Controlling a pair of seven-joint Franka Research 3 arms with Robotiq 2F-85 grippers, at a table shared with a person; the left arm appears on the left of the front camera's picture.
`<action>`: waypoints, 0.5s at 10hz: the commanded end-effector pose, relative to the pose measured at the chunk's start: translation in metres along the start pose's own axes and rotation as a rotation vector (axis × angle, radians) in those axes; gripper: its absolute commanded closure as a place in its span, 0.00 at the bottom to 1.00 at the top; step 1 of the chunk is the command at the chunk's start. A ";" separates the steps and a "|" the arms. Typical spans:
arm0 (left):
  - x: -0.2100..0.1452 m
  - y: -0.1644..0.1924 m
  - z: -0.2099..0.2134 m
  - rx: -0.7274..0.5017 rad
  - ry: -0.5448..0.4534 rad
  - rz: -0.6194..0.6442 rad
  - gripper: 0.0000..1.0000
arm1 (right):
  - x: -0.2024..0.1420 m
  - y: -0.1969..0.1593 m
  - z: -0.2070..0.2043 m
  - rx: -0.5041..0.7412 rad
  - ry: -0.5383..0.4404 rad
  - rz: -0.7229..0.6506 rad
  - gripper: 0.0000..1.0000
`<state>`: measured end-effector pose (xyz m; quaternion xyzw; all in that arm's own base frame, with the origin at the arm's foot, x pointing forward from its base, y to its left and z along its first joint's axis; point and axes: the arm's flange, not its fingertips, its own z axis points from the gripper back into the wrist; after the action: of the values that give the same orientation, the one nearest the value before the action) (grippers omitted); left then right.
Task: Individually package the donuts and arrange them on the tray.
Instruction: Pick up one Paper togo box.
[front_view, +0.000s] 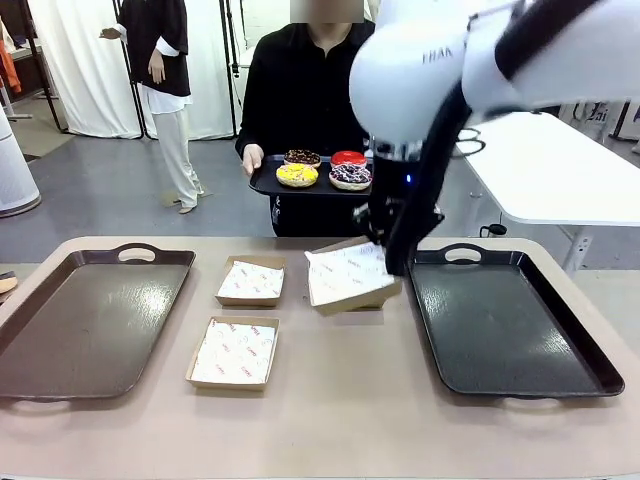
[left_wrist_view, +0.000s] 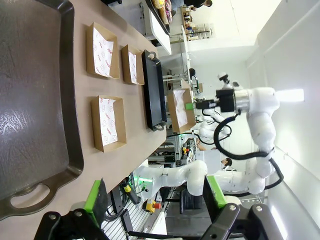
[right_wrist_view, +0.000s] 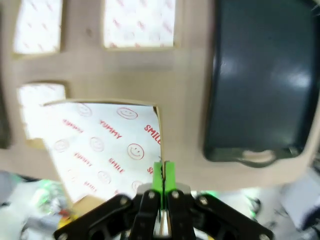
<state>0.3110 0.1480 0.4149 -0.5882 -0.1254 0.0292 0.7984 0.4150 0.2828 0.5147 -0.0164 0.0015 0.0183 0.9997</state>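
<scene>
Right gripper (right_wrist_view: 162, 169) pinches the rim of a paper-lined box (right_wrist_view: 100, 142), left gripper (left_wrist_view: 155, 194) gaping; the soft iced donuts (front_view: 297, 175), upper centre, likely need gentle side grips.

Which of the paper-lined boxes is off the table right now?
The box pinched by its edge in the right claw, held tilted beside the right tray. The other boxes lie flat on the table.

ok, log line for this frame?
right gripper: shut on box, off table, tilted | left gripper: open | donuts: on person's tray
</scene>
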 end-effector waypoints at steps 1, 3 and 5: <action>-0.001 -0.001 0.001 -0.014 -0.006 -0.004 0.00 | 0.053 0.010 0.009 -0.019 0.005 -0.035 1.00; -0.001 -0.001 0.001 -0.014 -0.006 -0.004 0.00 | 0.098 0.007 0.016 0.008 -0.010 -0.068 1.00; -0.001 -0.001 0.001 -0.014 -0.006 -0.004 0.00 | 0.131 -0.003 0.017 0.025 -0.045 -0.076 1.00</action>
<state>0.3109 0.1481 0.4149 -0.5882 -0.1254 0.0294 0.7984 0.5345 0.2784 0.5251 0.0064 -0.0127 -0.0120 0.9998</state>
